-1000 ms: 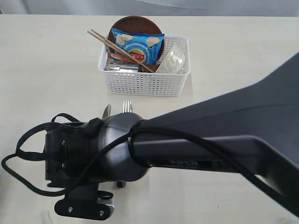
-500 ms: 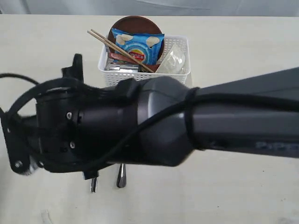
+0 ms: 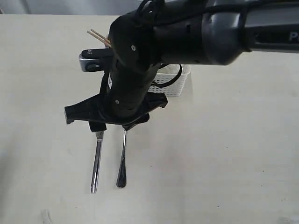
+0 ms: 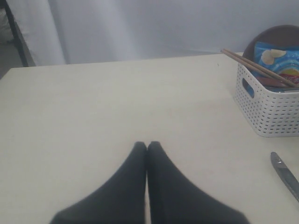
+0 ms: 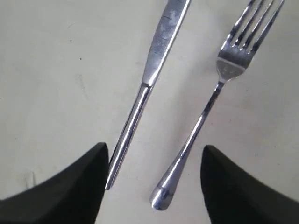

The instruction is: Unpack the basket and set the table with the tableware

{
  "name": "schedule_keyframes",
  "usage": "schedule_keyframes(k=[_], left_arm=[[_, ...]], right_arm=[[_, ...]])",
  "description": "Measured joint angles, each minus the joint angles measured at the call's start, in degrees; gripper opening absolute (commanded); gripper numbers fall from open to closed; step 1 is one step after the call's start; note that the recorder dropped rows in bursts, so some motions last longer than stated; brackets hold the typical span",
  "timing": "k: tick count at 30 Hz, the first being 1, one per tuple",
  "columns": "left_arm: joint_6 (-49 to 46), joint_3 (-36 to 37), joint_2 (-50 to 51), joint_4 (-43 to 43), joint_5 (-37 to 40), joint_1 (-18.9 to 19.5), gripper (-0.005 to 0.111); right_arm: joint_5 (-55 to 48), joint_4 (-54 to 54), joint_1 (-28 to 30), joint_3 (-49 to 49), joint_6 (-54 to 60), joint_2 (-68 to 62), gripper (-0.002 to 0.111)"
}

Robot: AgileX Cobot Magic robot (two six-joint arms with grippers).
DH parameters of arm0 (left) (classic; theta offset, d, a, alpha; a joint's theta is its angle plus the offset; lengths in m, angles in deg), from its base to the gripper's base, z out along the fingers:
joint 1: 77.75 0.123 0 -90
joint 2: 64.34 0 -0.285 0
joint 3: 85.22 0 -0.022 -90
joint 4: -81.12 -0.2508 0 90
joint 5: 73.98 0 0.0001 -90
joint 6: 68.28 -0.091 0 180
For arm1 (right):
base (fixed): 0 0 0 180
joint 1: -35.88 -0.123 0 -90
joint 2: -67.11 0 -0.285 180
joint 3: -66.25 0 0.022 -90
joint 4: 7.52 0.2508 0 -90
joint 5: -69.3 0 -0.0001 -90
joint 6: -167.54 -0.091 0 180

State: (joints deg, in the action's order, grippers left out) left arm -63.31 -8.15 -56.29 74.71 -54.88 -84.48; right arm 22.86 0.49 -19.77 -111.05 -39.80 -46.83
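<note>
Knife (image 5: 140, 100) and fork (image 5: 205, 112) lie side by side on the table (image 5: 46, 70), beneath the gap between the spread fingers of my right gripper (image 5: 154, 150), neither held. Fingers of my left gripper (image 4: 147, 145) are pressed together, empty; the basket (image 4: 266, 112) stands well beyond them.

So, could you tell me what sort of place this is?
Probably a robot test bench staged as a dining table: a pale beige tabletop, a plain pale draped backdrop, and a white perforated plastic basket.
</note>
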Motion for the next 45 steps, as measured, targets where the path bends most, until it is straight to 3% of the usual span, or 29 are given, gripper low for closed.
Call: schedule_keyframes(k=[8, 14, 17, 23, 25, 33, 41, 45], left_arm=[[0.0, 0.0, 0.0, 0.0, 0.0, 0.0, 0.000], [0.0, 0.0, 0.0, 0.0, 0.0, 0.0, 0.000], [0.0, 0.0, 0.0, 0.0, 0.0, 0.0, 0.000], [0.0, 0.0, 0.0, 0.0, 0.0, 0.0, 0.000], [0.0, 0.0, 0.0, 0.0, 0.0, 0.0, 0.000], [0.0, 0.0, 0.0, 0.0, 0.0, 0.0, 0.000], [0.0, 0.0, 0.0, 0.0, 0.0, 0.0, 0.000], [0.0, 0.0, 0.0, 0.0, 0.0, 0.0, 0.000]], right_arm=[[1.0, 2.0, 0.0, 0.0, -5.4, -3.3, 0.056], [4.6, 6.1, -1.3, 0.0, -3.3, -6.4, 0.055], [5.0, 6.5, -2.2, 0.0, -2.8, -7.8, 0.048], [5.2, 6.6, -3.2, -0.5, -0.7, -9.5, 0.019], [4.9, 6.7, -4.0, -2.0, 1.1, -10.0, 0.016], [-0.5, 8.6, -4.6, -11.0, 10.5, -11.1, 0.016], [2.8, 18.2, -4.6, -15.0, 21.0, -11.4, 0.016], [0.9, 15.1, -4.2, -15.0, 17.5, -12.3, 0.039]])
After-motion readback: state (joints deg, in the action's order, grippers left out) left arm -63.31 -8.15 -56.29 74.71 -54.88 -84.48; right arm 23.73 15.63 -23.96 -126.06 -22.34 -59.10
